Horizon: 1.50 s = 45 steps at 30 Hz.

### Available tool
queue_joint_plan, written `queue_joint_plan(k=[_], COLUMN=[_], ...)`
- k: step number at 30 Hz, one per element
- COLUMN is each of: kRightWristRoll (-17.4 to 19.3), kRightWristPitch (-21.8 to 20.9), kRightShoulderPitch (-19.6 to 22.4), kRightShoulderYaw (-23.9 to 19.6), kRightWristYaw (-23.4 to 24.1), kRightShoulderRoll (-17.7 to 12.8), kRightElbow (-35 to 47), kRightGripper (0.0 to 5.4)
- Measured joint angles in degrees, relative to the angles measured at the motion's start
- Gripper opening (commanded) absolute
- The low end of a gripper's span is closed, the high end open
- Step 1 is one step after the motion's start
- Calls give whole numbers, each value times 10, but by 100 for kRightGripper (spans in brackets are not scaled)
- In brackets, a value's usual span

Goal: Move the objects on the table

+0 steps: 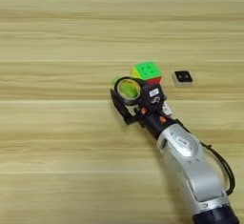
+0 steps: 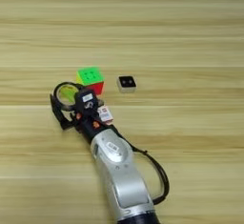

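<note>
Gripper (image 1: 127, 105) of your right arm sits at the middle of the table, its black fingers closed around the black tape ring (image 1: 127, 89), which it carries at its tip. You can see lime green through the hole of the ring: the lime green bar (image 2: 67, 93) lies under it, mostly covered, so you cannot tell from here whether the ring touches the bar or hangs just above it. One black finger (image 1: 120, 109) runs down the left side of the ring.

Just beside the ring, up and to its right, stands the puzzle cube (image 1: 147, 72), green face up with a red side and a yellow edge showing; ring and cube look almost touching. A little further right, apart from the cube, lies the tiny black-topped block (image 1: 182, 78), white dots on top.

Tucked against the wrist, partly hidden by it, you see a corner of the red-and-white card box (image 2: 105, 115).

Your silver forearm (image 1: 192, 169) comes in from the lower right with a black cable looping off its side. The table (image 1: 57, 37) is light wood with horizontal plank stripes.
</note>
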State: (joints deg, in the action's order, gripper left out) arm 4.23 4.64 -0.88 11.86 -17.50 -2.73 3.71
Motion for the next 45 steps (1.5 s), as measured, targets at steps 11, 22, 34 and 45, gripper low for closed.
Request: queue_joint_plan(k=[11, 22, 34, 45], kRightWristRoll=[-14, -20, -25, -45], kRightWristPitch=[-10, -101, -131, -138], kRightShoulderPitch=[116, 202, 213, 183], kRightShoulderYaw=[19, 0, -6, -3], kRightWristYaw=[-32, -46, -46, -41], kRightShoulderRoll=[23, 52, 58, 55], kRightElbow=[-209, -381, -414, -371], kRightGripper=[404, 402, 520, 536])
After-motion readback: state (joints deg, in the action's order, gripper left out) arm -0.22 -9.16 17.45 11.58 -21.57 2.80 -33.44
